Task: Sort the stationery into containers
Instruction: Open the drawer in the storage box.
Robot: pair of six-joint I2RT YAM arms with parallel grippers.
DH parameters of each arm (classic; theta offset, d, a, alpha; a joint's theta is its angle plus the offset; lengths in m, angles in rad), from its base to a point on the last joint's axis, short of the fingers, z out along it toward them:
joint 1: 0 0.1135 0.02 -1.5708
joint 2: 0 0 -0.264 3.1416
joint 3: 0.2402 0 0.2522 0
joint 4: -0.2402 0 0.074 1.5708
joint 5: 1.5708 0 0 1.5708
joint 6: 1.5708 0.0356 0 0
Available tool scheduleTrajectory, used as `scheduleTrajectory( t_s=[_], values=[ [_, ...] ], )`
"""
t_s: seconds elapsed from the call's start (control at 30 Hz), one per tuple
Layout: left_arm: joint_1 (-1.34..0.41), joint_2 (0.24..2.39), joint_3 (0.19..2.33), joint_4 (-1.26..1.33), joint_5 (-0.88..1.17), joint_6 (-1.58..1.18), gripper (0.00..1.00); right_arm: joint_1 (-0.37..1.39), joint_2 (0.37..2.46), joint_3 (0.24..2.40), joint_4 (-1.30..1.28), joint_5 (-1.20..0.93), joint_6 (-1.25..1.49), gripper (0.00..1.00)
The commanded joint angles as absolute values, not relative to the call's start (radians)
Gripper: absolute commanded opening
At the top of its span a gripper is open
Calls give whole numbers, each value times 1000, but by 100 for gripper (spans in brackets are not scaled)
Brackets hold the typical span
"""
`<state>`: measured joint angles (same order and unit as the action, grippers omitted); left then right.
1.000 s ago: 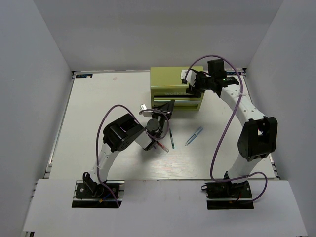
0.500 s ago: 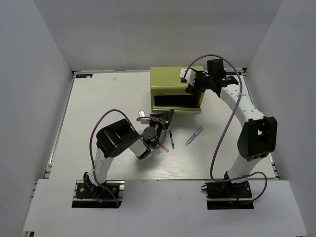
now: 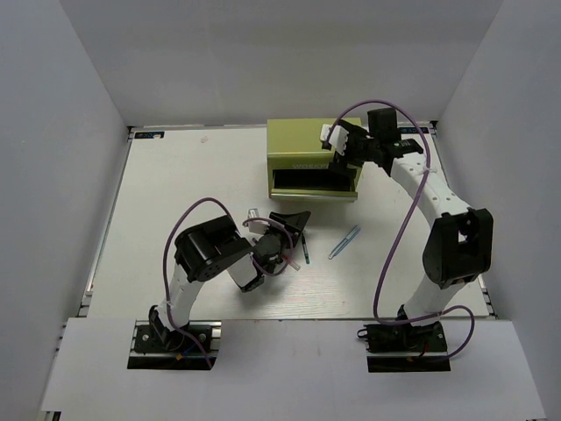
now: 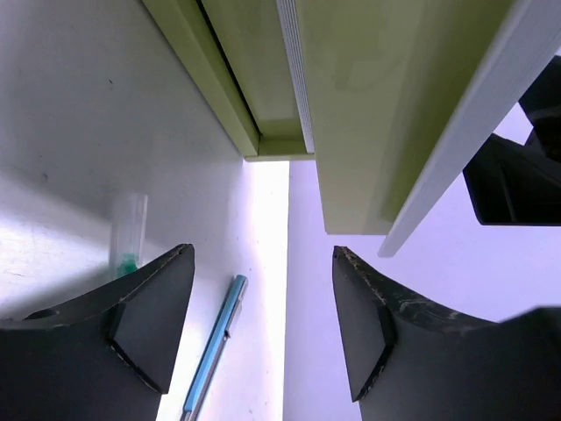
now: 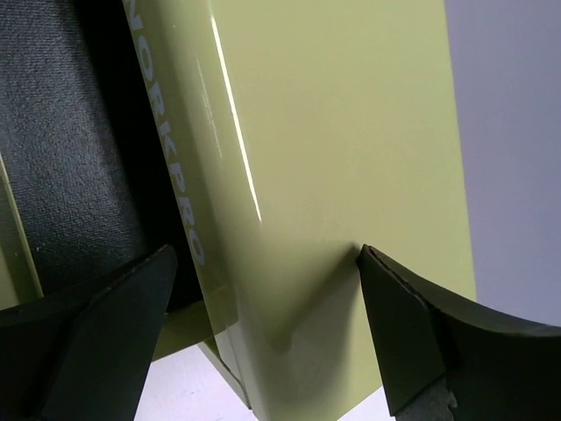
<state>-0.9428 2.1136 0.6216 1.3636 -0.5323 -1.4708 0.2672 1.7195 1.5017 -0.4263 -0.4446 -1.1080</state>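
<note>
The yellow-green chest point(image 3: 302, 145) sits at about 1 o'clock from the table's centre, its lettered front facing 6 o'clock. One drawer point(image 3: 313, 182) is pulled out on that side and shows a dark lining; which of the two drawers it is I cannot tell, and nothing can be made out inside it.

The right gripper point(image 3: 344, 151) is over the chest's top near its 3 o'clock end. Its fingers are spread apart and hold nothing; the right wrist view shows the chest's top between them.

The left gripper point(image 3: 292, 219) hangs at 6 o'clock of the chest, well apart from it, with its jaws released and nothing between them.

The dark green pen point(image 3: 304, 249) lies on the table point(image 3: 175, 193) just at 5 o'clock of the left gripper. The light blue pen point(image 3: 344, 242) lies at 3 o'clock of the green one, apart from it
</note>
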Motion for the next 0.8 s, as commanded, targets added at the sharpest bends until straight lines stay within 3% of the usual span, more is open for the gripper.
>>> scheduleTrajectory(
  t_s=[0.0, 0.33, 0.47, 0.57, 0.6, 0.67, 0.7, 0.77],
  values=[
    [-946, 2057, 624, 1609, -483, -1450, 74, 256, 1689, 1447, -529, -454, -1077, 89],
    [-946, 1846, 464, 1542, -333, -1417, 74, 247, 1461, 1338, -662, -548, -1199, 89],
    [-946, 1602, 338, 1315, -255, -1433, 75, 232, 1293, 1151, -640, -594, -1261, 89],
    [-946, 1311, 333, 873, -241, -1369, 81, 221, 1114, 1028, -615, -710, -1357, 91],
    [-946, 1243, 383, 590, -259, -1333, 84, 216, 1082, 1014, -674, -756, -1389, 91],
    [-946, 1093, 454, 322, -335, -1247, 95, 221, 1075, 979, -830, -813, -1550, 84],
    [-946, 1063, 524, 208, -360, -1221, 97, 219, 1087, 971, -872, -831, -1602, 80],
    [-936, 997, 595, -65, -443, -1212, 100, 224, 1127, 947, -995, -836, -1768, 60]
  ],
)
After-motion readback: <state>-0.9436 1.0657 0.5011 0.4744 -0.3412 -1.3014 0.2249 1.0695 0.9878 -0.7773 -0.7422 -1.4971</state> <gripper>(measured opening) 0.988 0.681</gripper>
